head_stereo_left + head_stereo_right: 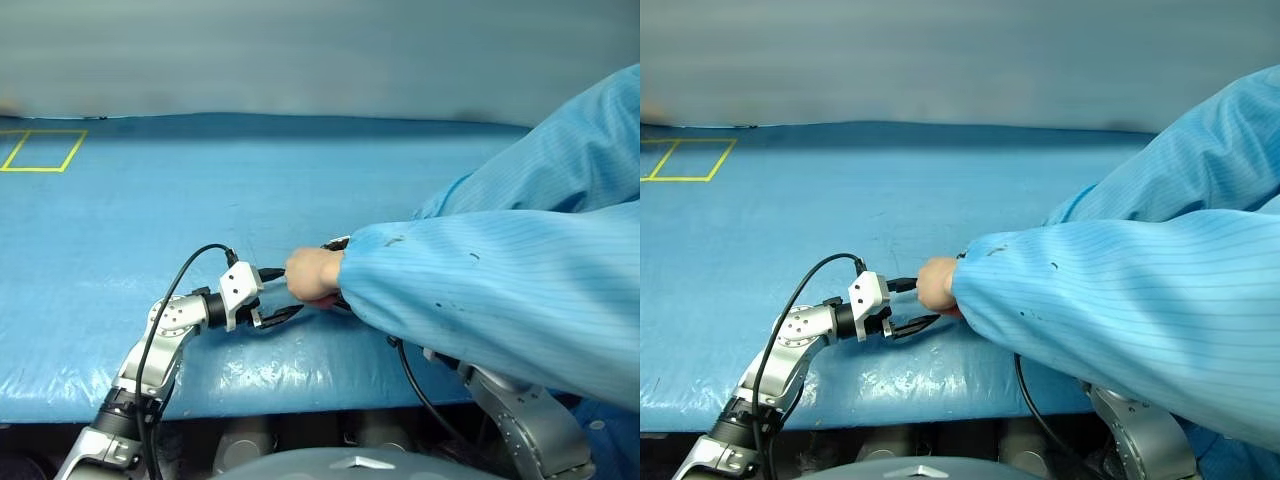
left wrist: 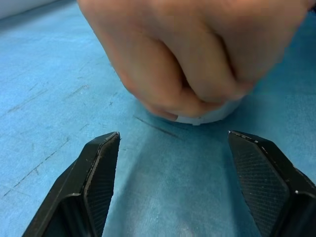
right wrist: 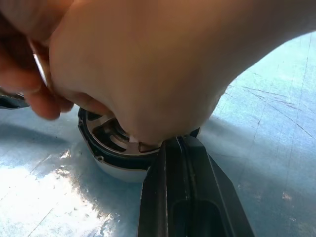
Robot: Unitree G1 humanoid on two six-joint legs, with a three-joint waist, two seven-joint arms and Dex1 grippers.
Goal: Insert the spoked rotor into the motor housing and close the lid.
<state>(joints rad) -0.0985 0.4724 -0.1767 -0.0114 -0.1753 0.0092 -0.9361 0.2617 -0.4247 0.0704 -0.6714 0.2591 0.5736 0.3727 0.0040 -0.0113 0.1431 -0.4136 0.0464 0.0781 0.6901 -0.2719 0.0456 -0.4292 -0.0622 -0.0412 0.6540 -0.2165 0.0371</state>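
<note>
seemingly the spoked rotor (image 3: pixel 116 136) sits in the motor housing (image 3: pixel 106 165) under a person's hand (image 1: pixel 312 275), unlidded; left gripper (image 1: pixel 277 294) fingers open, right gripper (image 3: pixel 181 148) fingers closed.

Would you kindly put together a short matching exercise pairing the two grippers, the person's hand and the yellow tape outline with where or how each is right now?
Things:
1. left gripper
2. right gripper
3. person's hand
4. yellow tape outline

States or places:
A. far left of the blue table
B. jaws shut, tip against the motor housing
C. cupped over the motor housing
D. jaws open, holding nothing

Pairs: 1-D, 2-B, 3-C, 4-A
</note>
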